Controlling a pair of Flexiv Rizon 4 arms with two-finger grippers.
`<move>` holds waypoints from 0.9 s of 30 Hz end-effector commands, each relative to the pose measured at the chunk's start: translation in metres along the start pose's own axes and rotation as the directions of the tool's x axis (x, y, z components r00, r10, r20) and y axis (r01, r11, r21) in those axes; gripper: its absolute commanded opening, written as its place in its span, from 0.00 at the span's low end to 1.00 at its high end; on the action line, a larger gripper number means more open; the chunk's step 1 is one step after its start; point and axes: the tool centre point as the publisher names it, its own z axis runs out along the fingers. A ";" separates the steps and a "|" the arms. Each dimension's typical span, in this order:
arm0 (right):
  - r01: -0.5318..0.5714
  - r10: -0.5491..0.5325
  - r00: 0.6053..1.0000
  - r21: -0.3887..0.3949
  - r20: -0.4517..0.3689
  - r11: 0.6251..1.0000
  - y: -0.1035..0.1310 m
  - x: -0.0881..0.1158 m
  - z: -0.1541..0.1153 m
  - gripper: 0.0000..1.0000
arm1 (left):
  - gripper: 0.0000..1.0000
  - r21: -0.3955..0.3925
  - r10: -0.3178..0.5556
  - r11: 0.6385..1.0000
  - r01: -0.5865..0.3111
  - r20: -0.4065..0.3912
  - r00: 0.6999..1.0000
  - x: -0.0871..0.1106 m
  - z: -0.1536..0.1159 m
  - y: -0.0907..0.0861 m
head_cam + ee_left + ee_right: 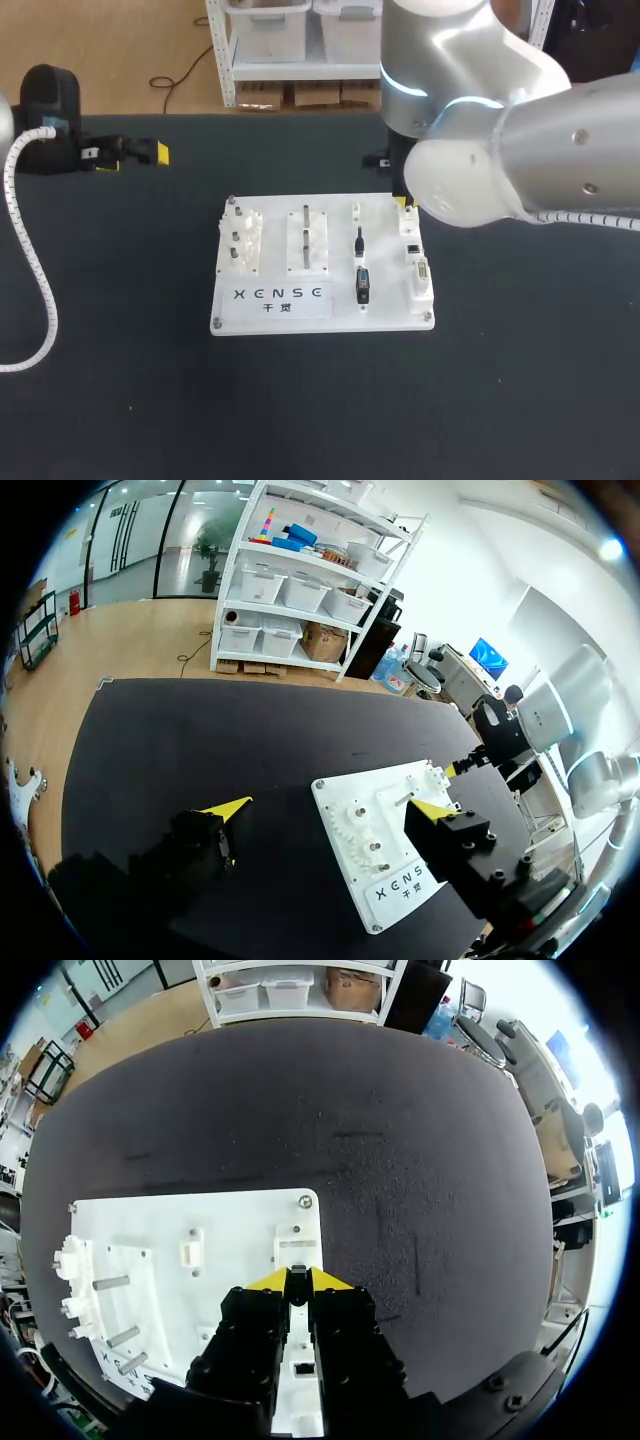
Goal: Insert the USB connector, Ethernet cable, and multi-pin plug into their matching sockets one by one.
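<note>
USB connector [297, 1286] clamped in the right gripper [298, 1280] over the far right corner of the board [340, 316]; left gripper [332, 807] gapes wide.

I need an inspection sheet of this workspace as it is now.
Surface: black table, white board at its middle.
Job's things: multi-pin plug and slim dark plug in the board's holders; sockets along its right edge.
Clutter: nothing seen.
Grippers: left gripper open, away from the board; right gripper at the board's far right corner, shut on a small dark piece, probably the USB connector.
Cables: ribbed hose hanging from the left arm.
Surroundings: white shelves with bins and boxes behind the table.
</note>
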 end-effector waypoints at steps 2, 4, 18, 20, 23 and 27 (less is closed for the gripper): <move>-0.001 0.001 1.000 0.003 -0.008 1.000 0.000 -0.001 0.002 0.00 | 1.00 0.000 0.000 1.000 0.000 0.000 1.000 0.000 0.000 0.000; 0.001 -0.001 1.000 0.002 -0.010 1.000 0.001 0.001 0.002 0.00 | 1.00 0.000 0.000 1.000 0.000 0.000 1.000 0.000 0.000 0.000; 0.000 0.000 1.000 -0.001 -0.020 1.000 0.000 0.005 0.000 0.00 | 1.00 0.000 0.000 1.000 0.000 0.000 1.000 0.000 0.000 0.000; 0.000 0.000 1.000 0.000 -0.022 1.000 0.000 0.005 0.001 0.00 | 1.00 0.000 0.000 1.000 0.000 0.000 1.000 0.000 0.000 0.000; -0.001 0.001 1.000 0.002 -0.024 1.000 0.000 0.006 0.001 0.00 | 1.00 0.000 0.000 1.000 0.000 0.000 1.000 0.000 0.000 0.000; -0.003 0.004 1.000 0.004 -0.025 1.000 -0.001 0.006 0.003 0.00 | 1.00 0.000 0.000 1.000 0.000 0.000 1.000 0.000 0.000 0.000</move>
